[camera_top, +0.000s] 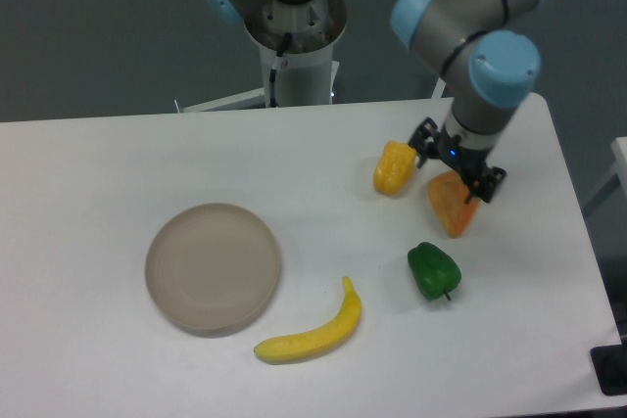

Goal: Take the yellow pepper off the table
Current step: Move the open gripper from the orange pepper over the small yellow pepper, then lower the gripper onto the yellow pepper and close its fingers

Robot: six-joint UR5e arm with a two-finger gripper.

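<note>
Table (118,154): white, rounded corners, bearing five items, all on its surface.

Yellow pepper (394,167): small, golden, lobed and glossy; lies on the table toward the far right corner, a little in from the far edge. It sits just beside the gripper, on the side away from the table's right edge, outside the jaws and not between them. Whether the nearest finger touches it cannot be told.

Gripper (457,169): black, two fingers, pointing down at the table from a grey arm (477,7) with blue joint caps. It is well above the surface between the yellow pepper and the orange pepper. The jaws stand apart, with nothing held between them.

Orange pepper (452,205): wedge-shaped, larger than the yellow one; lies nearer the right edge, directly under one finger and partly covered by it. Contact there cannot be told.

Green pepper (433,270): small and dark green, toward the near edge from the orange pepper, apart from it.

Banana (313,328): long, yellow and curved, close to the near edge about midway along it.

Plate (213,267): round, grey-beige and shallow, on the left half of the table, near the banana but not touching it.

Arm base (294,31): grey and white column beyond the far edge.
</note>
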